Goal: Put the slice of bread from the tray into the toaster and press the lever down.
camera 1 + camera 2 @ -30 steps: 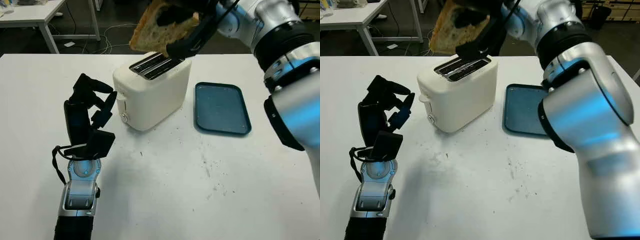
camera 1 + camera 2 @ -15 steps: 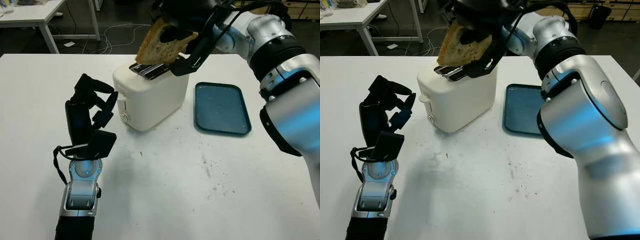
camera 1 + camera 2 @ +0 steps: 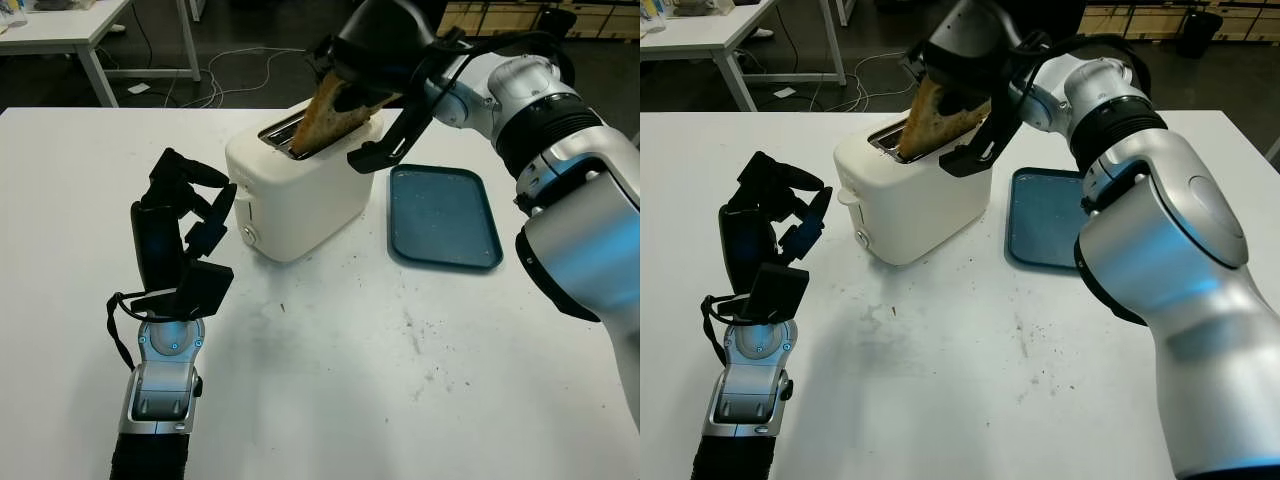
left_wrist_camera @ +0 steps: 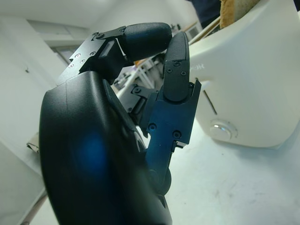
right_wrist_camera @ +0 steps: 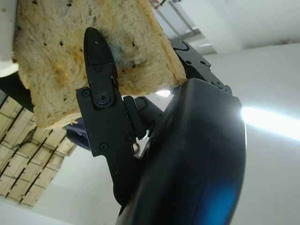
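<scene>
Gripping bread (image 3: 330, 118), right hand (image 3: 375, 85) over toaster (image 3: 300, 190).

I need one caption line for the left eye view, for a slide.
The right hand lowers a bread slice into the white toaster; the left hand waits beside it.

Silver arms, black left hand (image 3: 180, 225), blue glints.
</scene>
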